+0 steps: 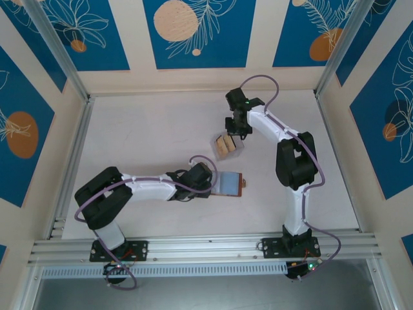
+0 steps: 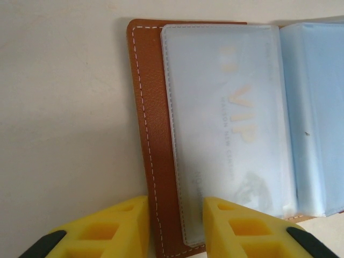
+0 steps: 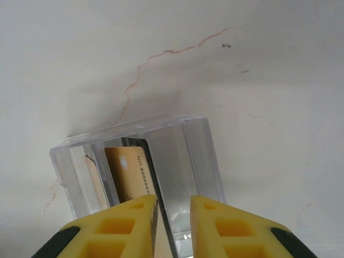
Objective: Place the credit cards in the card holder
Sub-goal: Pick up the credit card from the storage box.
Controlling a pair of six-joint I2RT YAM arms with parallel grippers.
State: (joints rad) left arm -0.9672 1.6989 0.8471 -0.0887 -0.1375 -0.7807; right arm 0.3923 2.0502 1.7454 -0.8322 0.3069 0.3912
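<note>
Our left gripper (image 2: pixel 177 215) sits with jaws apart over the stitched edge of the card holder (image 2: pixel 148 107), which lies open on the table (image 2: pixel 64 107). Further right, the credit cards (image 3: pixel 129 172) stand in a clear plastic box (image 3: pixel 188 145). Our right gripper (image 3: pixel 173 207) straddles one card, jaws narrowly apart.

L arm (image 1: pixel 145 186): elbow folded out to the L, forearm stretched R, lying low. L end effector (image 2: pixel 176 209): yellow fingers (image 2: pixel 115 226) apart, clear gap betw. them. R arm (image 1: pixel 293 161): upright, elbow high, forearm reaching fwd & L. R end effector (image 3: pixel 173 204): pointing down, jaws narrow, small gap visible.
</note>
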